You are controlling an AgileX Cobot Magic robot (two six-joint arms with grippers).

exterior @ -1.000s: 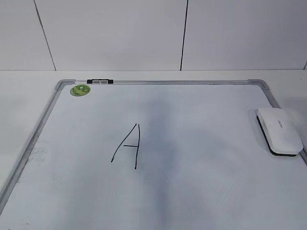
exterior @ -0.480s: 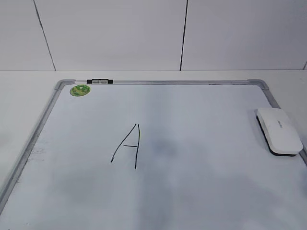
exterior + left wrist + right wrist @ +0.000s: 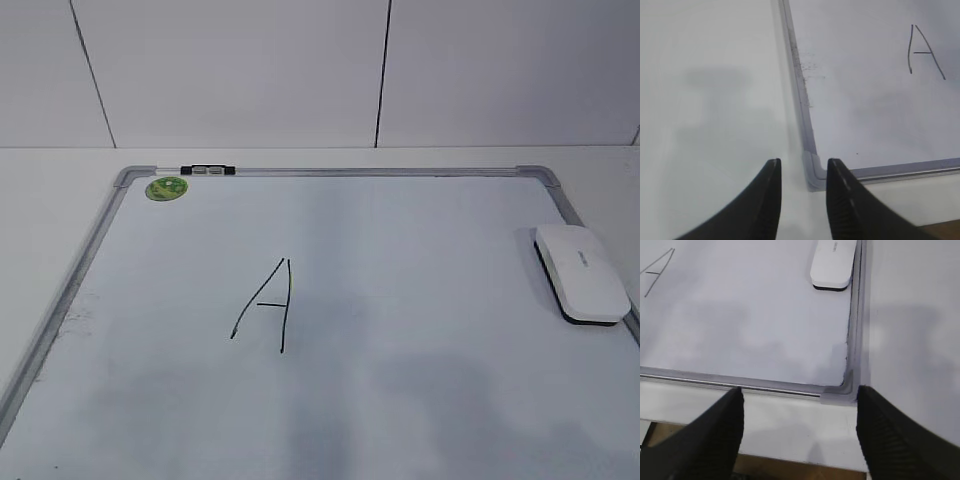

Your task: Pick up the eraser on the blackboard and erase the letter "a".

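Note:
The white eraser (image 3: 583, 272) with a black felt base lies on the whiteboard (image 3: 430, 300) against its right frame; it also shows at the top of the right wrist view (image 3: 834, 262). Only a tall capital "A" (image 3: 268, 305) is written on the board; no lowercase "a" shows in any view. My left gripper (image 3: 803, 162) is open and empty above the board's near left corner (image 3: 812, 170). My right gripper (image 3: 800, 390) is wide open and empty above the near right corner (image 3: 840, 395). Neither gripper shows in the exterior view.
A round green magnet (image 3: 167, 187) sits at the board's far left corner, beside a black and silver clip (image 3: 208, 170) on the top frame. A white wall stands behind the table. The table's front edge (image 3: 790, 460) runs just below the board.
The grey shadows on the board have slid from its middle toward the near edge. The eraser, the magnet and the capital "A" have not moved.

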